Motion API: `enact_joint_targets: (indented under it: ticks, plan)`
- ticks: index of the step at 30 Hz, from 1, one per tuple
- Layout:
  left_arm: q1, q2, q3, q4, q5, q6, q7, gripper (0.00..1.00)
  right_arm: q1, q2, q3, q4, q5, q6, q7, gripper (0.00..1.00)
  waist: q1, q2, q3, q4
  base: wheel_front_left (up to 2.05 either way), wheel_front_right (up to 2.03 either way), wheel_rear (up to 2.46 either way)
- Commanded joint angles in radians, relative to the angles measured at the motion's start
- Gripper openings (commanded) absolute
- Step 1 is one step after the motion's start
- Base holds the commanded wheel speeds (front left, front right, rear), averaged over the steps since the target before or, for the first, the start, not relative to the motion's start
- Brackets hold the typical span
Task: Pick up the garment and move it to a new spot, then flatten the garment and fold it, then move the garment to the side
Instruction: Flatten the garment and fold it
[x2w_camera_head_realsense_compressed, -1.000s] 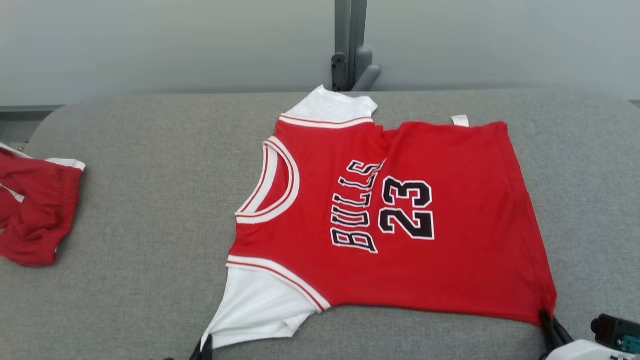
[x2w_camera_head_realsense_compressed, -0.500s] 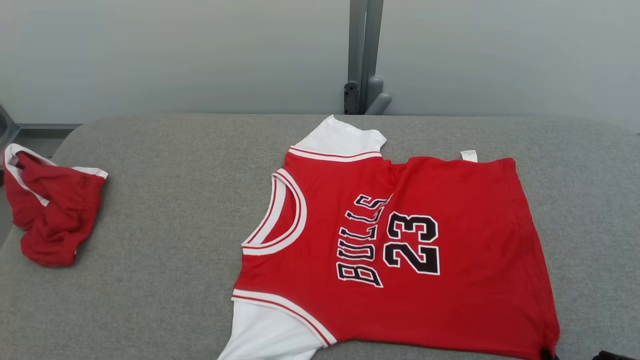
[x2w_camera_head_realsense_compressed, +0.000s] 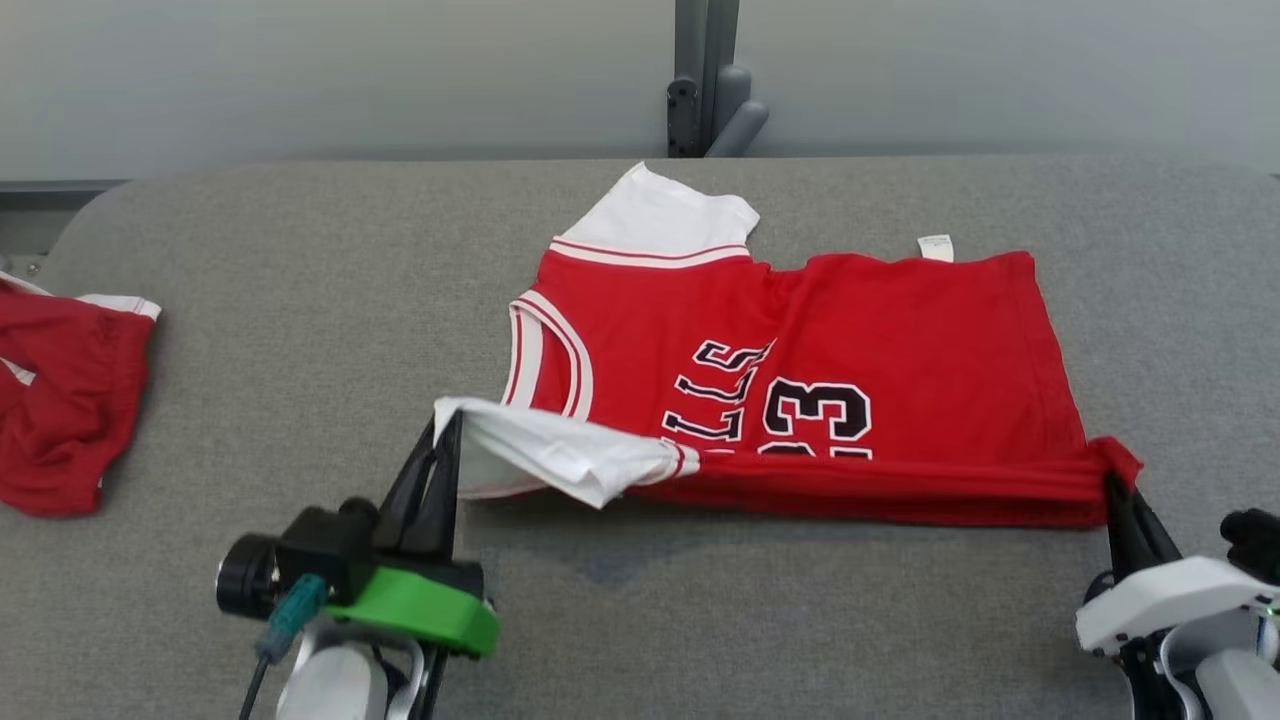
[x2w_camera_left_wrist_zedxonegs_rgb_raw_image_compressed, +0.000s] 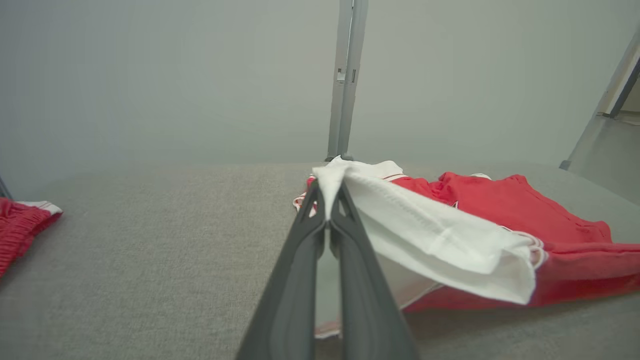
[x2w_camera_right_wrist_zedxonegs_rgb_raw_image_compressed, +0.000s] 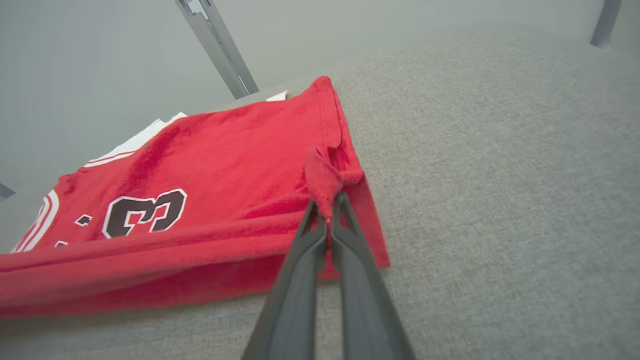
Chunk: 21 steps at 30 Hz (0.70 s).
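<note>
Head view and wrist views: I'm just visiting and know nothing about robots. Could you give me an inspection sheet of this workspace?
Surface: grey fabric-covered table, flat.
Job's things: red jersey, spread out with its near edge lifted off the table; white sleeve and red hem corner raised.
Clutter: crumpled red garment at the table's left edge, apart from the jersey.
Grippers: left gripper shut on the white sleeve; right gripper shut on the red hem corner.
Cables: dark cable with teal plug at the left wrist, off the jersey.
Surroundings: pale wall and grey metal post behind the table.
</note>
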Motion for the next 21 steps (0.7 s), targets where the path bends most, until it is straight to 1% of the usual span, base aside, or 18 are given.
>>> enact_joint_targets:
  ticks: [1,4,5,9,13,21]
  plan:
    - [-0.079,0.005,-0.005,0.011,0.025,-0.003,-0.003,0.0,-0.054,-0.011,0.009,0.008,0.002,-0.002,0.0,0.0,0.0001,0.0077,0.068,-0.023,0.0,0.0,0.0]
    - [-0.171,0.004,-0.011,0.064,0.052,-0.006,-0.003,0.0,-0.131,-0.021,0.024,0.037,-0.007,-0.002,0.0,0.0,0.0001,0.0077,0.102,-0.034,0.0,0.0,0.0]
    - [-0.171,0.004,-0.011,0.064,0.052,-0.006,-0.003,0.0,-0.131,-0.021,0.024,0.037,-0.007,-0.002,0.0,0.0,0.0001,0.0077,0.102,-0.034,0.0,0.0,0.0]
    - [-0.264,0.005,-0.011,0.138,0.075,-0.006,-0.003,0.0,-0.225,-0.028,0.047,0.087,-0.03,-0.002,0.0,0.0,0.0001,0.0077,0.138,-0.046,0.0,0.0,0.0]
    - [-0.316,0.005,-0.01,0.198,0.081,-0.007,-0.003,0.0,-0.296,-0.033,0.058,0.125,-0.054,-0.002,0.0,0.0,0.0001,0.0077,0.169,-0.05,0.0,0.0,0.0]
    - [-0.386,0.004,-0.012,0.273,0.073,-0.005,-0.003,0.0,-0.374,-0.027,0.059,0.175,-0.09,-0.002,0.0,0.0,0.0001,0.0077,0.224,-0.04,0.0,0.0,0.0]
